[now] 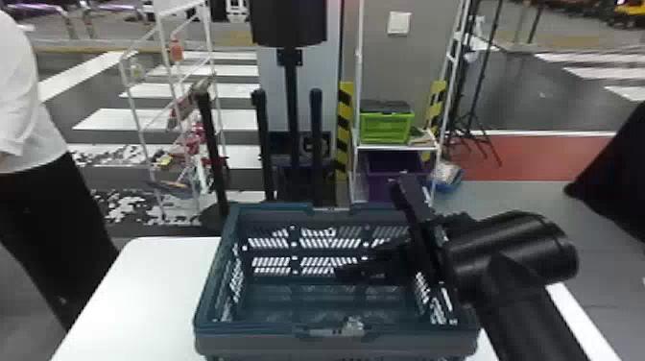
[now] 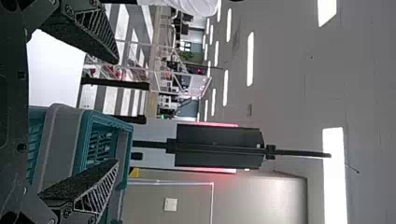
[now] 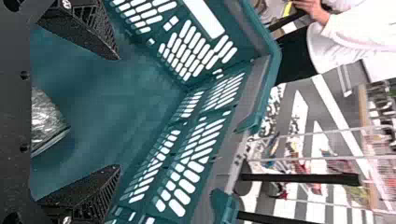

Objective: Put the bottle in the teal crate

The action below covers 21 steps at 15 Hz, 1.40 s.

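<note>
And here's the right gripper (image 1: pixel 357 260), dipping into the teal crate (image 1: pixel 254 343), its flat black fingers spread wide! The crate is a rigid, open-topped rectangle, walls punched with rows of slots, and it sits on a smooth white table (image 1: pixel 144 281). The bottle (image 3: pixel 48 122) is down inside it: clear, crinkled plastic, throwing back light in creased patches and ending in a hard curved edge.

Over to the right wrist view: the right gripper (image 3: pixel 119 112) has its two fingers well apart, lattice-sided with grainy dark faces, and the bottle shows in the gap between them, a strip of teal visible on either side. That view gives us the crate's plain, matt floor, while the head view offers a small shiny patch of the bottle at the near wall, plus a bright green box (image 1: pixel 386 128) with a dark lid on the rack behind.

Now the left wrist view! The left gripper (image 2: pixel 115 113) stands wide too, outside the crate, and from here we get the crate's grey outer band and long glowing ceiling lights (image 2: pixel 334 163).
</note>
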{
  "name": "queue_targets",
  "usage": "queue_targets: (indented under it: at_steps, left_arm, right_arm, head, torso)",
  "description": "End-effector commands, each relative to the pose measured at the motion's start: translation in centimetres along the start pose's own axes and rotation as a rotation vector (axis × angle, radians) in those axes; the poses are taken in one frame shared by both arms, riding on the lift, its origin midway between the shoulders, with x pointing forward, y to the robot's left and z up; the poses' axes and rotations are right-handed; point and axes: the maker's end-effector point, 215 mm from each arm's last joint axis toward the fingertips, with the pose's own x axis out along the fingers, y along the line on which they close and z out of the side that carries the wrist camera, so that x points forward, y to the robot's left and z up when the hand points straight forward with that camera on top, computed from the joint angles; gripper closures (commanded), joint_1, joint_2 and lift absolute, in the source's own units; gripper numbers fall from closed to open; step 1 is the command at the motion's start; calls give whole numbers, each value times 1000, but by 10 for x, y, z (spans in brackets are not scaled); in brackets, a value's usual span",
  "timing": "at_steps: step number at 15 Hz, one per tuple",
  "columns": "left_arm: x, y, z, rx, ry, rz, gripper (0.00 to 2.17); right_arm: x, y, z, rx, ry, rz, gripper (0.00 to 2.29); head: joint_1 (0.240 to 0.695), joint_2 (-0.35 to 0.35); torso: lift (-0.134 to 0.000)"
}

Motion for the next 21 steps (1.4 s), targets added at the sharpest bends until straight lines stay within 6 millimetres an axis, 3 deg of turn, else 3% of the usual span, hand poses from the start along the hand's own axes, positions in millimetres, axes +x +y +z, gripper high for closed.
queue_targets:
  at_steps: [1,4,7,10,13,17,19,21]
  left_arm:
    - [0,0,0,0,1,0,134]
    - [0,0,0,2,1,-1,134]
    - [1,0,-1,7,4,-3,134]
    - [3,-3,-3,25,18,-7,134]
    - [4,-13,-9,45,49,-21,134]
    - [1,-27,-20,72,89,-41,134]
    - [-1,-32,-23,70,96,-48,134]
    - [-2,-30,-27,75,102,-42,134]
  right_arm:
    - [-20,14,18,-17,-65,-8,63]
    - [-56,31,33,2,-172,6,63]
    - [-100,53,33,16,-297,22,63]
    - [-149,68,17,44,-404,12,63]
    - [-207,55,0,20,-550,-76,66]
    - [-280,10,-48,-73,-663,-368,66]
    - [-293,0,-85,-73,-674,-432,70]
    - [-293,-4,-123,-57,-670,-472,76]
  head:
    - [499,0]
    - [499,0]
    - [499,0]
    - [499,0]
    - [499,0]
    - [499,0]
    - [499,0]
    - [499,0]
  torso:
    - [0]
    - [0]
    - [0]
    - [0]
    - [0]
    - [0]
    - [0]
    - [0]
